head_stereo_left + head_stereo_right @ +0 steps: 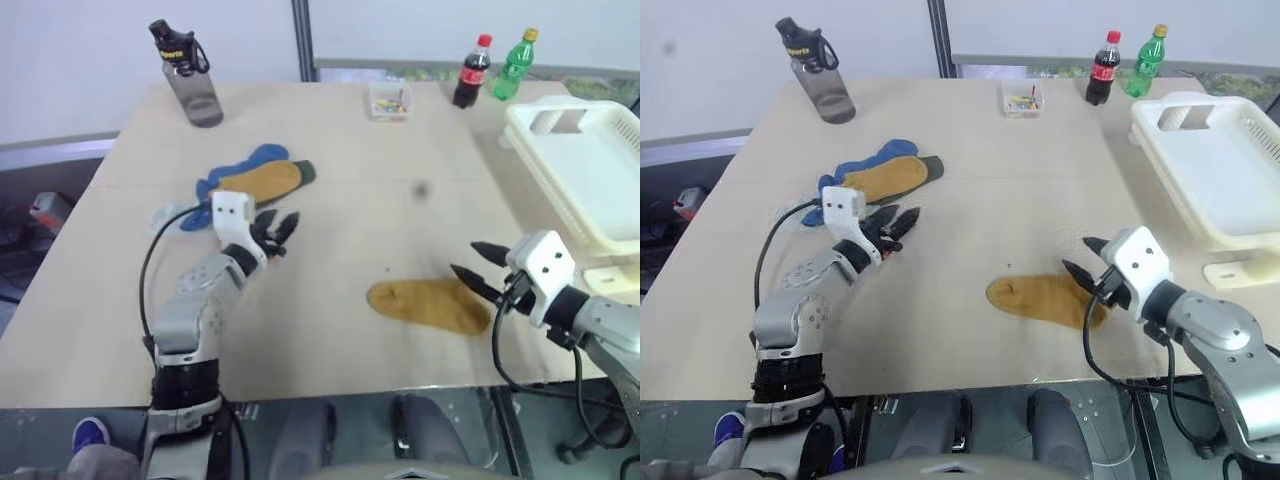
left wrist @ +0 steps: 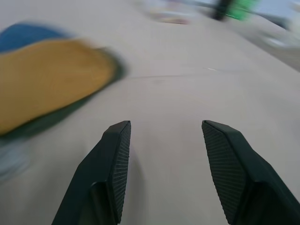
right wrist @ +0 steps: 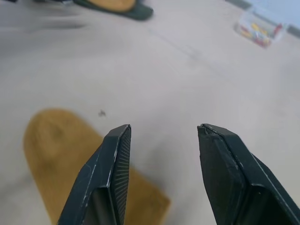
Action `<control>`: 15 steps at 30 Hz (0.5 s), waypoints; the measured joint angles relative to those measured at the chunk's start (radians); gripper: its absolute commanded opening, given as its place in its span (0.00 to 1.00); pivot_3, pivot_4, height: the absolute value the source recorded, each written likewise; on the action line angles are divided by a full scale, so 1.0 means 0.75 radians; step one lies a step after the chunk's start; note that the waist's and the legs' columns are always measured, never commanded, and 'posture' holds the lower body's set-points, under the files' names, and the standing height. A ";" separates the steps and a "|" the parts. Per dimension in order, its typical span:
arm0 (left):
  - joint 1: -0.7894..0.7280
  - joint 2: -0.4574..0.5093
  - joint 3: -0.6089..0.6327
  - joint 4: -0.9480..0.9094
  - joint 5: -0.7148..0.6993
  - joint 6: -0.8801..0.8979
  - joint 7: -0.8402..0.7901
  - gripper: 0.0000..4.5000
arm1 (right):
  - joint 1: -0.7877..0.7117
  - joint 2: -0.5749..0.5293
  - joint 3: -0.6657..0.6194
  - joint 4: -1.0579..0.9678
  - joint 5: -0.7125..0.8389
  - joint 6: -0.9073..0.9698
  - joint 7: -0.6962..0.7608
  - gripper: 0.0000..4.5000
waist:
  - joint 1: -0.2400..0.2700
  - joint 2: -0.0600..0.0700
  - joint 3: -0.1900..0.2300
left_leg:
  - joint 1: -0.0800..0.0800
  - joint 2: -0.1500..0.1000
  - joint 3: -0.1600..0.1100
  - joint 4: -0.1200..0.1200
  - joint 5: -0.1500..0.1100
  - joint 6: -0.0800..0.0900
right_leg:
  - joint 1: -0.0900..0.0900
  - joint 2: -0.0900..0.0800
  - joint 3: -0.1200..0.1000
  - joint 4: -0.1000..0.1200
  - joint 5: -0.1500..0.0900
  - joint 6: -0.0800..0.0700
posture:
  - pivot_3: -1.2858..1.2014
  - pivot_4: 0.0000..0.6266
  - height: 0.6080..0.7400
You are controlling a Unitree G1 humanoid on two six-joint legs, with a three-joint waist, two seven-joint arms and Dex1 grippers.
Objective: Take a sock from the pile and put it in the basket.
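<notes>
The right hand is hovering over the near right of the tabletop, pointing toward ten o'clock, its two black fingers standing apart and gripping nothing. Directly beneath and at nine o'clock of it, a lone mustard-yellow sock is lying flat, its near end reaching under the fingertips without touching them. The left hand is reaching forward level from the near left, aiming toward one o'clock, its fingers likewise spread and empty. The pile is sitting just beyond it at eleven o'clock: a mustard sock on top of a dark green one, with blue socks fanning out behind and a pale one at its left edge. The basket, cream-white with slotted walls and a handle cut-out, is lying at the far right edge, at one o'clock of the right hand and well apart from both.
</notes>
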 measured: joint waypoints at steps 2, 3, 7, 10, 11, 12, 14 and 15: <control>-0.013 -0.039 0.081 0.000 -0.017 0.041 0.110 0.57 | -0.037 0.006 0.038 0.001 -0.007 -0.009 0.001 0.51 | 0.001 -0.001 0.000 | 0.000 -0.001 0.000 0.000 0.000 0.000 | 0.000 0.000 0.000 0.000 0.000 0.000 | 0.52 0.24 1.00; -0.026 -0.048 0.114 0.002 -0.025 0.045 0.156 0.57 | -0.062 0.007 0.063 0.002 -0.018 -0.026 0.002 0.51 | 0.001 -0.001 0.001 | 0.000 -0.001 0.000 0.000 0.000 0.000 | 0.000 0.000 -0.001 0.000 0.000 0.000 | 0.52 0.24 1.00; -0.115 -0.053 0.190 0.025 -0.038 0.041 0.248 0.57 | -0.165 0.079 0.122 0.012 -0.056 -0.148 -0.002 0.51 | 0.005 -0.002 0.001 | 0.000 -0.002 -0.001 0.000 0.000 0.000 | 0.000 0.000 -0.001 0.000 0.000 0.000 | 0.52 0.24 1.00; -0.150 -0.051 0.196 0.095 -0.040 0.021 0.262 0.57 | -0.230 0.101 0.156 0.016 -0.066 -0.178 -0.002 0.51 | 0.007 -0.002 0.001 | -0.001 -0.003 -0.001 0.000 0.000 -0.001 | 0.000 0.000 -0.001 0.000 0.000 0.000 | 0.52 0.24 1.00; -0.180 -0.051 0.195 0.154 -0.035 0.003 0.269 0.57 | -0.247 0.104 0.169 0.018 -0.077 -0.181 -0.001 0.51 | 0.012 -0.002 0.001 | -0.001 -0.003 -0.001 0.000 0.000 -0.001 | 0.000 0.000 -0.002 0.000 0.000 0.000 | 0.52 0.24 1.00; -0.188 -0.051 0.195 0.169 -0.033 -0.003 0.272 0.57 | -0.250 0.105 0.172 0.019 -0.080 -0.182 -0.002 0.51 | 0.013 -0.002 0.001 | -0.001 -0.003 -0.002 0.000 0.000 -0.001 | 0.000 0.000 -0.002 0.000 0.000 0.000 | 0.52 0.24 1.00; -0.215 -0.049 0.192 0.228 -0.019 -0.037 0.283 0.57 | -0.250 0.105 0.180 0.028 -0.090 -0.183 -0.001 0.51 | 0.018 -0.002 0.001 | -0.001 -0.003 -0.001 0.000 0.001 -0.001 | 0.000 0.000 -0.002 0.000 0.000 0.000 | 0.52 0.24 1.00; -0.215 -0.049 0.191 0.235 -0.019 -0.042 0.286 0.57 | -0.250 0.105 0.181 0.029 -0.091 -0.183 -0.001 0.51 | 0.020 -0.002 0.001 | -0.001 -0.003 -0.001 0.000 0.001 -0.001 | 0.000 0.000 -0.002 0.000 0.000 0.000 | 0.52 0.24 1.00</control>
